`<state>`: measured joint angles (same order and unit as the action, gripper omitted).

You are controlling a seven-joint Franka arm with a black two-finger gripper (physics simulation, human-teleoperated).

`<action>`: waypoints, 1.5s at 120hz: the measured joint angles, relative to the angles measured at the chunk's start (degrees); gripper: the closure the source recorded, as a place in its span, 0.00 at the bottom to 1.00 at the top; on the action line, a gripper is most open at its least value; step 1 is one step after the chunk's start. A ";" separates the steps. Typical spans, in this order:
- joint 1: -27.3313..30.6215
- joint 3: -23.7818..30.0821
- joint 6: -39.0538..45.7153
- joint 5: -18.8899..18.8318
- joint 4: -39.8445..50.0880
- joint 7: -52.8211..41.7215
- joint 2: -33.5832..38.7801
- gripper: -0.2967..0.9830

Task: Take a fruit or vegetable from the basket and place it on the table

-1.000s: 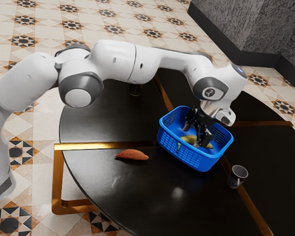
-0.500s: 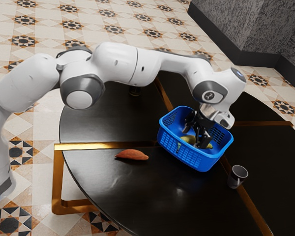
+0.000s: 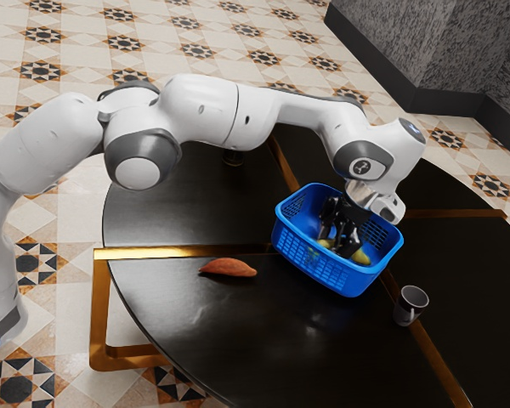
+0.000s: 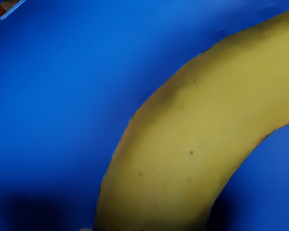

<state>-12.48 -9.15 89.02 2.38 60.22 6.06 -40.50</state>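
The yellow banana point(image 4: 183, 134) lies curved inside the blue basket point(image 3: 323, 270), with blue plastic showing on both sides of it in the wrist view. It is in the basket, beneath our jaws, which reach down past the rim. We cannot tell how far open the jaws are, nor whether they have hold of the banana, since they overlap it in the exterior view.

Our white arm point(image 3: 202, 110) comes in from the exterior view's left, arches over the tabletop point(image 3: 238, 331) and bends down at the basket. Outside the basket, toward the exterior view's left, a reddish-orange sweet potato point(image 3: 228, 268) lies on its side on the tabletop, apart from the basket. Toward the exterior view's right, a grey mug point(image 3: 410, 308) stands upright near the basket, by one of the brass strips point(image 3: 428, 357) that cross the dark round top. A small dark container point(image 3: 232, 158) stands on the far side, partly hidden by our arm.

Beyond the table we see a floor point(image 3: 263, 21) of star-patterned tiles and a rough grey wall point(image 3: 408, 38) with dark skirting.
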 joint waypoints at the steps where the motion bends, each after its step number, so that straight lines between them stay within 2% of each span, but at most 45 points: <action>1: 0.00 0.00 0.00 0.00 0.00 0.00 0.00 0.59; 68: -0.15 0.02 -0.72 -0.70 -0.81 0.40 1.28 0.62; 91: -0.46 0.31 -2.30 -1.70 -4.14 0.49 1.56 0.62; 150: -0.98 0.31 -6.38 -5.27 -4.66 0.52 10.38 0.63; 180: -0.11 -0.85 -7.93 -6.39 -4.66 0.16 12.42 0.63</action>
<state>-12.58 -9.99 81.09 -4.01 55.56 6.22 -28.08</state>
